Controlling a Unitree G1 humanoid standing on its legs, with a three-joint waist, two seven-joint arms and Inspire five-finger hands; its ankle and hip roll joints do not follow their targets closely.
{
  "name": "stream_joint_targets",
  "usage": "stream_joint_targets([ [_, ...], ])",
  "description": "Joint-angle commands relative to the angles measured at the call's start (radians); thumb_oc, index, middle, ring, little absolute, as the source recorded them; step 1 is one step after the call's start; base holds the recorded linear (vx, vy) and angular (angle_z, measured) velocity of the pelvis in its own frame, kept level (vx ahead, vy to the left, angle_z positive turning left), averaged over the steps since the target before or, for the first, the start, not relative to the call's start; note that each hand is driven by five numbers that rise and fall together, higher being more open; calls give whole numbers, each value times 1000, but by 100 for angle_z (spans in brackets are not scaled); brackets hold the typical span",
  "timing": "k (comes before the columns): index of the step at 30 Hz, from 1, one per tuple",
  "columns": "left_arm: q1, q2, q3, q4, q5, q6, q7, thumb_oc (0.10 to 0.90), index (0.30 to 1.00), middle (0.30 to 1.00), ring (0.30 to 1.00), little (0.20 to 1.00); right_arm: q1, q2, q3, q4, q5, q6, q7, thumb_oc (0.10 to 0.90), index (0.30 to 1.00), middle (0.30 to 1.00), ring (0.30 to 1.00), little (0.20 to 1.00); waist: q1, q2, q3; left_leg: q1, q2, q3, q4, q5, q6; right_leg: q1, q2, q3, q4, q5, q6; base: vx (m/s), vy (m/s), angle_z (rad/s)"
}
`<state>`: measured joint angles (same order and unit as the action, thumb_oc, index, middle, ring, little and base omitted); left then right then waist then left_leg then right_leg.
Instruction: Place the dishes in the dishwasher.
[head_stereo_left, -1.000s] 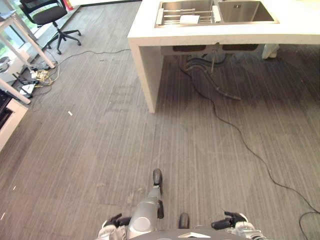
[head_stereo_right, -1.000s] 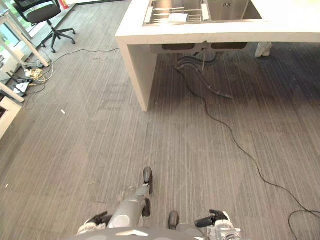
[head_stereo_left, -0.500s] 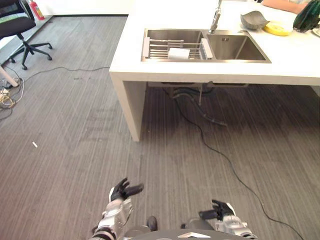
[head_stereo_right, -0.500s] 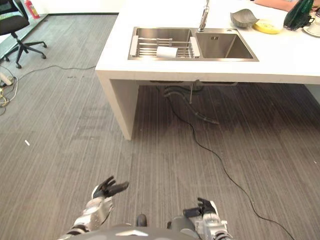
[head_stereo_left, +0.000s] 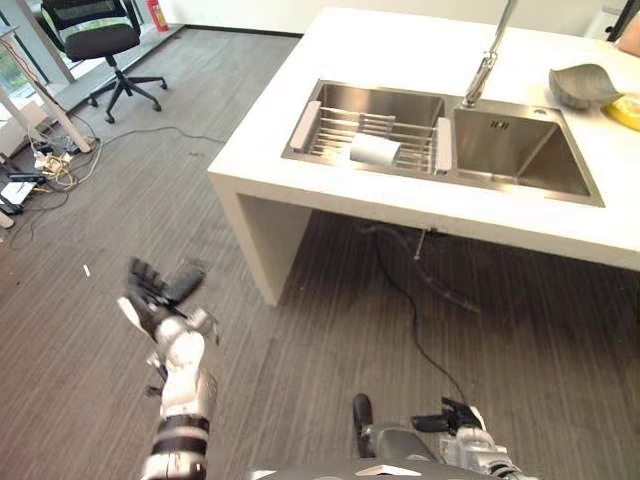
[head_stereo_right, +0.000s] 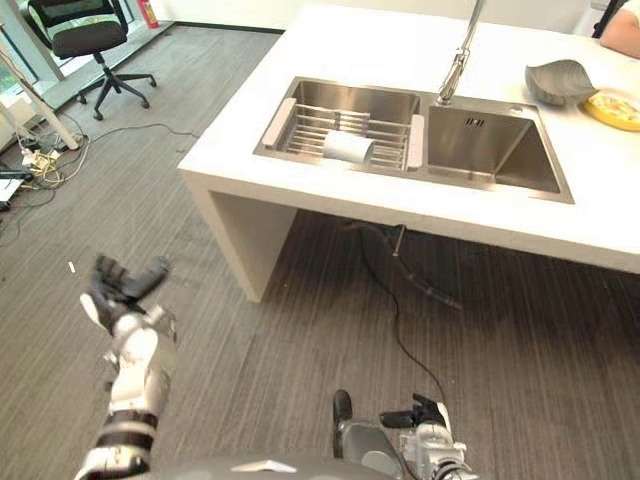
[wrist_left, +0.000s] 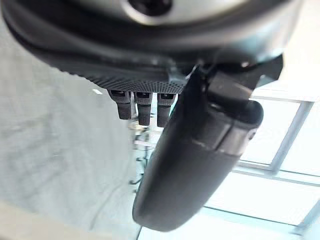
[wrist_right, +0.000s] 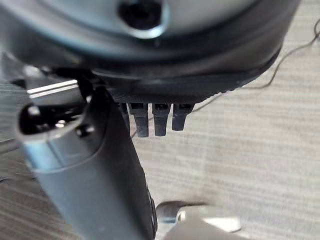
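- Left eye view: left hand raised over the floor, fingers spread, empty; right hand low, fingers relaxed, empty. White cup lies on the rack in the sink; grey bowl on the counter.
- Right eye view: yellow dish beside the bowl; office chair far left.
- Left wrist view: fingers straight, windows beyond.
- Right wrist view: fingers straight over floor.
- No readable writing.
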<state>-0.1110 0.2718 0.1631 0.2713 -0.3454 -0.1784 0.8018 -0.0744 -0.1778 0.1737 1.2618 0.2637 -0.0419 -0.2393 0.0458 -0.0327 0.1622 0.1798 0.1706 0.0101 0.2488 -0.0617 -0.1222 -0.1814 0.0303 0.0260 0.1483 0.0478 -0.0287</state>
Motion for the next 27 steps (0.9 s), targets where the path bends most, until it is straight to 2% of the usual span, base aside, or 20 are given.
stream_joint_targets([
  [1, -98, 178, 41, -48, 369, 17, 142, 800, 900, 900, 900, 900, 17, -18, 78, -23, -46, -57, -2, 800, 900, 900, 900, 900, -22, 3, 1, -182, -71, 37, 104, 103, 24, 248, -49, 60, -99, -114, 71, 155, -195, -37],
  [2, -100, 273, 35, -24, 354, -93, 55, 800, 900, 900, 900, 900, -10, -66, 78, -17, -59, -49, 3, 800, 900, 900, 900, 900, -18, 1, 5, -221, -97, 48, 151, 80, 33, 282, -51, 71, -108, -130, 62, 127, -90, -63],
  [4, -116, 296, 18, -12, 358, -74, 17, 800, 900, 900, 900, 900, -13, -75, 76, -25, -56, -53, 21, 800, 900, 900, 900, 900, -19, 1, -5, -242, -112, 68, 103, 70, 36, 289, -53, 72, -120, -125, 64, 187, -53, -54],
  [5, -115, 312, -9, -53, 346, -76, -55, 800, 900, 900, 900, 900, -16, -85, 70, -32, -60, -55, 36, 800, 900, 900, 900, 900, -21, 8, -18, -236, -122, 96, 21, 36, 50, 298, -57, 69, -135, -126, 74, 257, 44, -18],
  [6, -114, 297, -22, -85, 311, -81, -99, 800, 900, 900, 900, 900, -20, -85, 70, -36, -68, -44, 43, 800, 900, 900, 900, 900, -20, 14, -29, -213, -134, 112, -66, 28, 58, 312, -65, 70, -150, -133, 83, 245, 96, -8],
  [8, -139, 279, -77, -112, 260, -89, -199, 800, 900, 900, 900, 900, -12, -88, 73, -42, -83, -37, 63, 800, 900, 900, 900, 900, -23, 39, -39, -228, -163, 106, -186, 71, 55, 333, -58, 79, -158, -143, 90, 188, 117, 1],
  [9, -181, 311, -138, -38, 316, -53, -248, 800, 900, 900, 900, 900, -18, -93, 79, -39, -90, -33, 85, 800, 900, 900, 900, 900, -37, 46, -37, -234, -164, 83, -174, 82, 44, 342, -68, 88, -185, -141, 94, 122, 145, -6],
  [12, -215, 289, -196, 31, 336, -38, -283, 800, 900, 900, 900, 900, -4, -77, 92, -29, -123, -29, 108, 800, 900, 900, 900, 900, -63, 73, -64, -168, -180, 69, -254, 57, 63, 336, -79, 93, -202, -140, 115, 126, 147, -38],
  [14, -224, 275, -205, 11, 321, -39, -290, 800, 900, 900, 900, 900, -3, -72, 87, -28, -124, -29, 108, 800, 900, 900, 900, 900, -71, 72, -70, -151, -179, 79, -278, 56, 70, 331, -81, 91, -188, -142, 118, 84, 67, -27],
  [15, -218, 255, -205, -50, 300, -47, -300, 800, 900, 900, 900, 900, 1, -64, 85, -32, -129, -28, 110, 800, 900, 900, 900, 900, -73, 70, -71, -134, -178, 88, -297, 56, 76, 324, -80, 88, -158, -152, 119, 115, 65, -21],
  [16, -196, 256, -210, -143, 316, -34, -345, 800, 900, 900, 900, 900, -8, -51, 99, -55, -143, -25, 116, 800, 900, 900, 900, 900, -69, 65, -66, -102, -177, 79, -315, 49, 91, 283, -54, 93, 8, -170, 124, 115, 65, -21],
  [17, -196, 256, -210, -143, 316, -34, -345, 800, 900, 900, 900, 900, -8, -51, 99, -55, -143, -25, 116, 800, 900, 900, 900, 900, -69, 65, -66, -102, -177, 79, -315, 49, 91, 283, -54, 93, 8, -170, 124, 78, 65, -13],
  [19, -195, 289, -217, -194, 358, -25, -378, 800, 900, 900, 900, 900, -11, -44, 111, -93, -148, -30, 133, 800, 900, 900, 900, 900, -81, 67, -34, -78, -166, 68, -323, 49, 101, 185, -8, 99, 218, -150, 146, 15, 63, -11],
  [20, -194, 299, -217, -201, 380, -16, -382, 800, 900, 900, 900, 900, -12, -42, 109, -98, -146, -29, 138, 800, 900, 900, 900, 900, -88, 70, -27, -70, -162, 63, -328, 46, 100, 147, 5, 106, 258, -152, 154, 60, 64, -3],
  [21, -189, 309, -209, -241, 394, -19, -389, 800, 900, 900, 900, 900, -17, -42, 99, -95, -135, -28, 139, 800, 900, 900, 900, 900, -89, 74, -25, -59, -161, 50, -335, 40, 100, 114, 15, 111, 251, -165, 150, 106, 34, 12],
  [22, -186, 326, -202, -267, 399, -26, -397, 800, 900, 900, 900, 900, -22, -43, 88, -87, -122, -26, 141, 800, 900, 900, 900, 900, -85, 73, -29, -55, -167, 45, -336, 32, 100, 118, 2, 101, 168, -174, 142, 118, -9, 15],
  [24, -199, 347, -205, -260, 403, -32, -383, 800, 900, 900, 900, 900, -22, -50, 88, -72, -127, -18, 147, 800, 900, 900, 900, 900, -78, 72, -24, -52, -168, 50, -336, 37, 96, 121, -41, 51, 39, -146, 140, 97, -47, 21],
  [27, -203, 386, -200, -280, 402, -38, -420, 800, 900, 900, 900, 900, -16, -48, 116, -68, -161, -14, 162, 800, 900, 900, 900, 900, -74, 58, -47, -56, -168, 68, -336, 26, 88, 184, -63, 65, -83, -119, 135, 67, -56, 20],
])
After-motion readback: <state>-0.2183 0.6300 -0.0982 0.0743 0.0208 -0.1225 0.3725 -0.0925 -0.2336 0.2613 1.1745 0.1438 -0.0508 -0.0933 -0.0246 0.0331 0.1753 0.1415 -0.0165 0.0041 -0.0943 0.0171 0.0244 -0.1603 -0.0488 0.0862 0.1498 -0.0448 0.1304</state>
